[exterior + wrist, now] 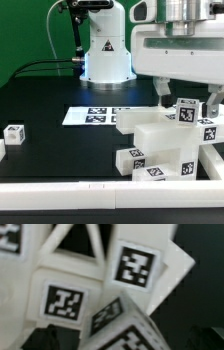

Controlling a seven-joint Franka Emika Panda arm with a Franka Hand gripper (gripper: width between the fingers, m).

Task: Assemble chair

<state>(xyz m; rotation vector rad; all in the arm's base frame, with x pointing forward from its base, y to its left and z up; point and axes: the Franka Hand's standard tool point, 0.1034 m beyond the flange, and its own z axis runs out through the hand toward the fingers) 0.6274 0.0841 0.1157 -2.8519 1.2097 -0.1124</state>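
The chair (pixel 160 140) is a cluster of chunky white tagged blocks and slabs on the black table at the exterior view's right. A small tagged cube sits on top of it. My gripper (pixel 188 97) hangs over that piece, one finger on each side, and a gap shows at both fingers, so it is open and holds nothing. In the wrist view the tagged white parts (pixel 95 286) fill the picture close up. My gripper (pixel 125 343) straddles them, and both dark fingers show at the edge. A small loose tagged block (pixel 13 133) lies far off at the exterior view's left.
The marker board (pixel 95 115) lies flat on the table in front of the robot base (pixel 105 55). A long plain white rail (pixel 90 195) runs along the near table edge. Green wall behind.
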